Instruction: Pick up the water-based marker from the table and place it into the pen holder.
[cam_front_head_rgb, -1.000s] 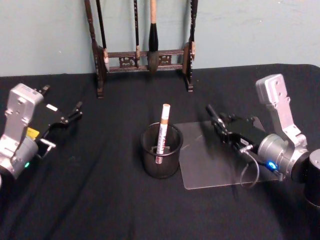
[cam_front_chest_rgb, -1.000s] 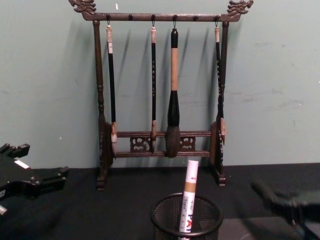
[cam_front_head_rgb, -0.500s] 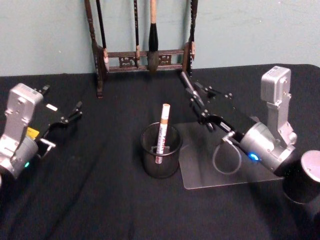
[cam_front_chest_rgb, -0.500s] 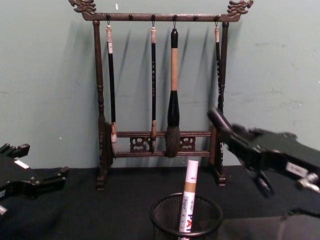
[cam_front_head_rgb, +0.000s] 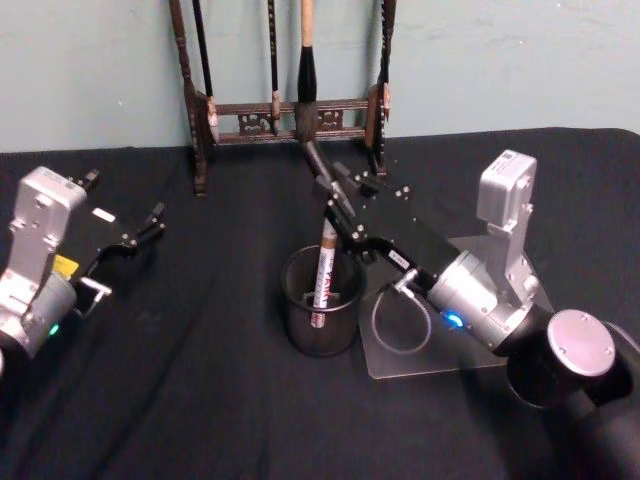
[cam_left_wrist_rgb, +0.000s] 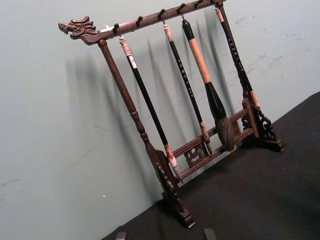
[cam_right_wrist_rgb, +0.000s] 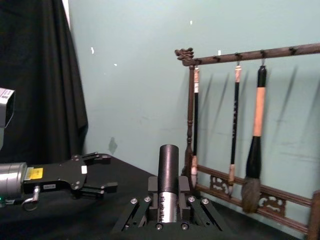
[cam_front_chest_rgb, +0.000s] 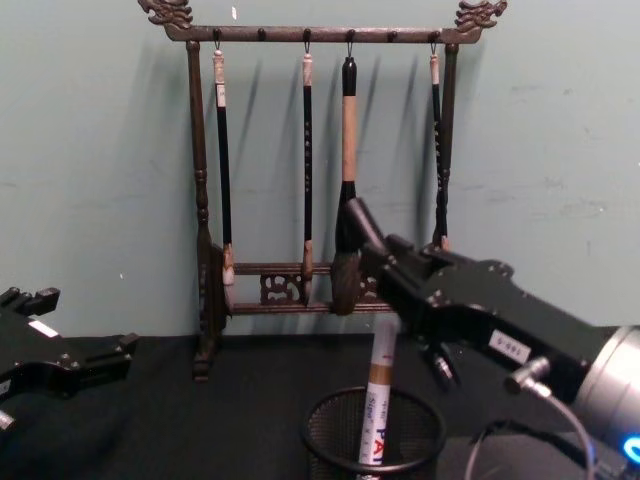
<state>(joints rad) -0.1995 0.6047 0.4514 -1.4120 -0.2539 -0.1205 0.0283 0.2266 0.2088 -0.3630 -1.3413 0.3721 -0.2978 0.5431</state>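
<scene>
Another marker (cam_front_head_rgb: 322, 285) leans in the pen holder (cam_front_head_rgb: 320, 335) at table centre; the right gripper (cam_front_head_rgb: 325, 170), reaching in from 4 o'clock, crowds its top, holding the water-based marker, and could tip marker or cup; the left gripper (cam_front_head_rgb: 150, 225) rests parted at 9 o'clock. The barrel's red-and-blue print is unreadable.

Blue and red lettering on the marker (cam_front_chest_rgb: 378, 405) in the pen holder, white label (cam_front_chest_rgb: 497, 345) on the right pincer (cam_front_chest_rgb: 398, 292), both unreadable.
</scene>
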